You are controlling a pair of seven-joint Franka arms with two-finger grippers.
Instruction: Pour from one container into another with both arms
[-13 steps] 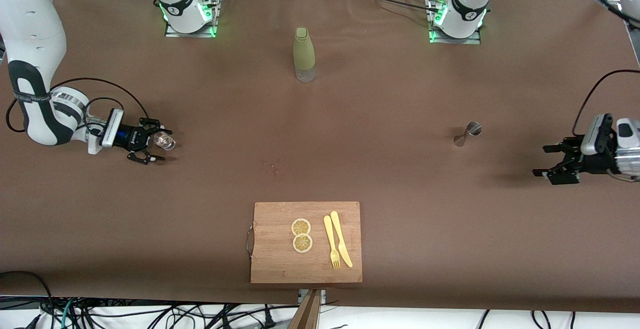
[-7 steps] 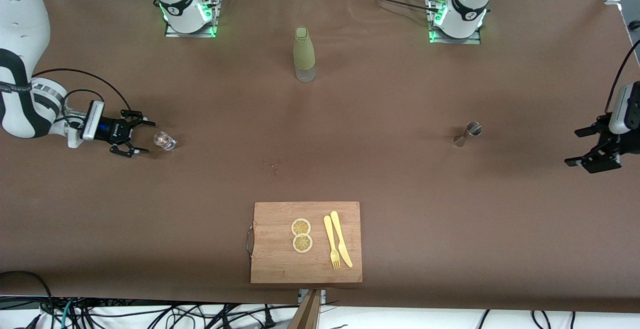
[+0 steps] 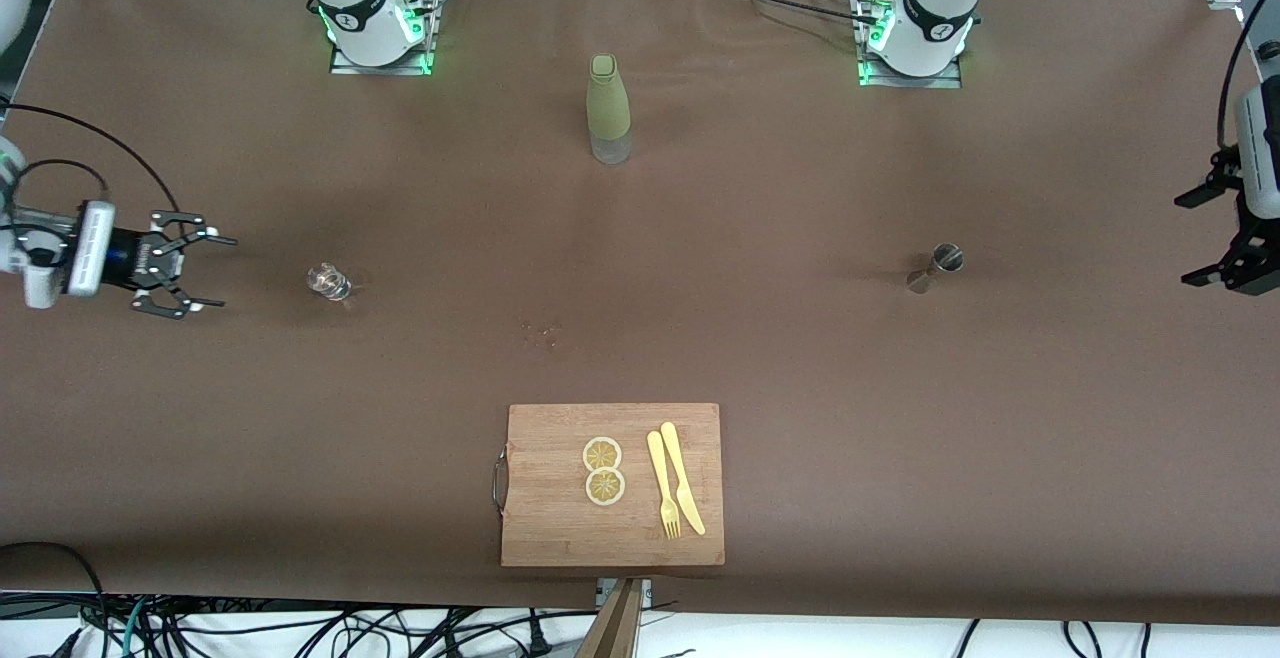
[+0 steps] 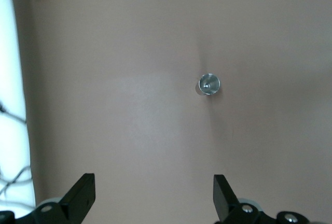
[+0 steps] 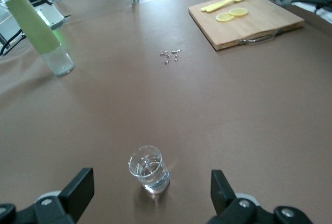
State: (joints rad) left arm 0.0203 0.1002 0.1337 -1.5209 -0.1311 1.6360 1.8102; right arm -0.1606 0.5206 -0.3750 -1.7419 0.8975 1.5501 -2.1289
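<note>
The tiny clear glass cup [image 3: 328, 282] stands upright on the brown table toward the right arm's end. My right gripper [image 3: 215, 273] is open and holds nothing. It hangs over the table a hand's width from the cup, on the side toward the table's end. In the right wrist view the cup [image 5: 149, 169] stands ahead of the wide-apart fingers [image 5: 78, 190] and touches neither. The small silvery jigger [image 3: 940, 263] stands upright toward the left arm's end. My left gripper [image 3: 1187, 242] is open over the table's edge, well away from the jigger [image 4: 209, 84].
A tall olive-green bottle [image 3: 608, 108] stands between the two arm bases. A wooden cutting board [image 3: 540, 528] with two lemon slices [image 3: 603, 470], a yellow fork and a knife lies near the front edge. Small bits [image 3: 545, 333] lie mid-table.
Both grippers have pulled back toward their ends of the table. The right one has left the cup where it stood. The jigger has not moved.
</note>
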